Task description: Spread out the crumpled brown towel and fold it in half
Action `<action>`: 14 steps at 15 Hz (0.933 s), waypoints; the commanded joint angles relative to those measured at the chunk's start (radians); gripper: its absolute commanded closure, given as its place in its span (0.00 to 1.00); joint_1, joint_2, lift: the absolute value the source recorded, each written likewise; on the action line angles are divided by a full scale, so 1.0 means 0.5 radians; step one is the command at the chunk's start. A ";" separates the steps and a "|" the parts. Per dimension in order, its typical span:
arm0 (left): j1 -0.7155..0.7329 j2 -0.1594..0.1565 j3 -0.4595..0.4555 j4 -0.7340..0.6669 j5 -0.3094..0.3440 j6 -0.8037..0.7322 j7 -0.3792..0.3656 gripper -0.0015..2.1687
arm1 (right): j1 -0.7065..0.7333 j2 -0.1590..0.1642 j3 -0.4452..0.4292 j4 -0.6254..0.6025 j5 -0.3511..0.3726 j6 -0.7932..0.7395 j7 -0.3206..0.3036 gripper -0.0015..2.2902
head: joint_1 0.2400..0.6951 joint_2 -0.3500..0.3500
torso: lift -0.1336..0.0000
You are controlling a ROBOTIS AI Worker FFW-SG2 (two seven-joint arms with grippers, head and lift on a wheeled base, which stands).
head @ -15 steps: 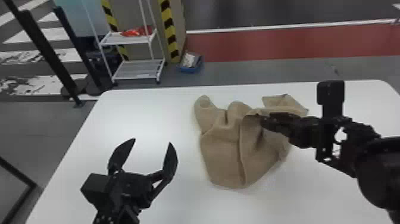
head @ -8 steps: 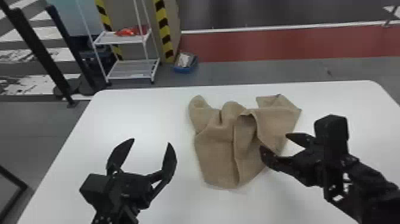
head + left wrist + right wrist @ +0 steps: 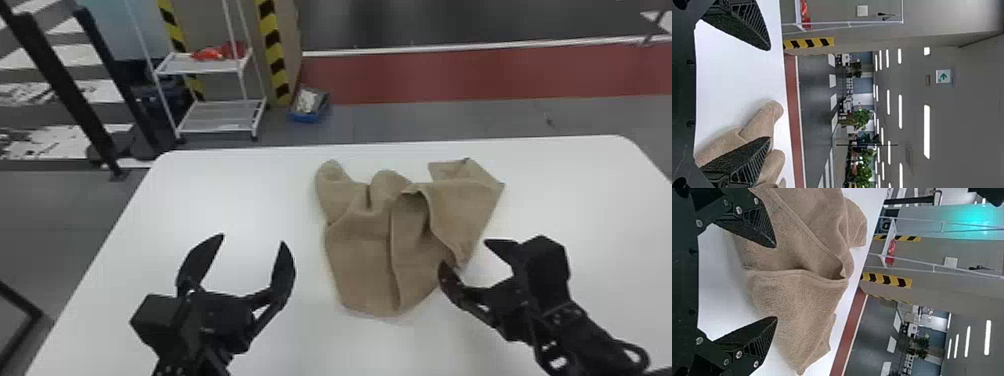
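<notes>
The brown towel point(image 3: 360, 250) lies crumpled on the white table, with raised folds along its far side and a flap folded over at its right. Left of it my left gripper point(image 3: 253, 239) stands open, nothing between its fingers. At the towel's near right edge is my right gripper point(image 3: 465, 255), also open, its left finger by the cloth's edge. In the left wrist view the towel point(image 3: 760, 125) shows behind one finger of the open left gripper point(image 3: 770, 93). The right wrist view has the towel point(image 3: 797, 293) beyond the spread fingers of the right gripper point(image 3: 777, 282).
The white table point(image 3: 210, 200) has bare surface around the towel. Beyond its far edge stand a white shelf rack point(image 3: 220, 115) and a blue box point(image 3: 307, 106) on the floor.
My right gripper has drawn back from over the towel toward the near right, off the cloth, and its fingers now show open. The flap it was at lies lower. The left arm has kept still.
</notes>
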 commanded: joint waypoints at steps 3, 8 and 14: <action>-0.006 0.000 -0.006 0.003 0.000 0.000 -0.003 0.03 | 0.008 0.000 0.005 0.096 0.005 -0.087 -0.014 0.12 | 1.00 0.67 | 0.07; -0.006 0.000 -0.006 0.010 0.000 0.006 -0.003 0.03 | 0.017 0.000 -0.013 0.093 0.005 -0.032 -0.032 0.58 | 1.00 0.67 | 0.07; -0.006 0.003 -0.012 -0.006 -0.003 0.018 -0.003 0.03 | -0.004 0.000 -0.066 0.071 -0.019 0.066 -0.032 0.67 | 1.00 0.63 | 0.07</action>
